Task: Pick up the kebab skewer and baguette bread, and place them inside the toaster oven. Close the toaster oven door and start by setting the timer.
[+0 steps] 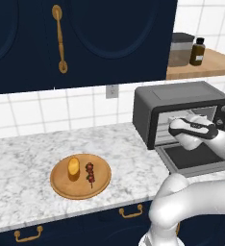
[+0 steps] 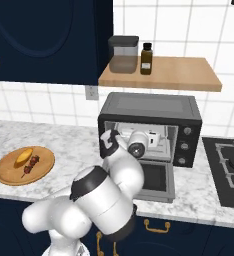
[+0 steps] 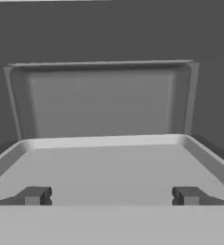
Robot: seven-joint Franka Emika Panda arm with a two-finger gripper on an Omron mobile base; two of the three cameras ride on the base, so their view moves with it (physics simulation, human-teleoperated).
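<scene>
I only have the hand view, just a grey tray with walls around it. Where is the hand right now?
Observer: The hand is at the open mouth of the toaster oven; the hand view looks onto its metal tray, with the gripper open and nothing between the fingertips.
Operator: Is the door down?
Observer: Yes, the toaster oven door lies folded down flat in front of the oven.
Operator: Where's the food, then?
Observer: The kebab skewer and the baguette bread lie side by side, apart, on a round wooden plate on the counter, to the oven's left.
</scene>
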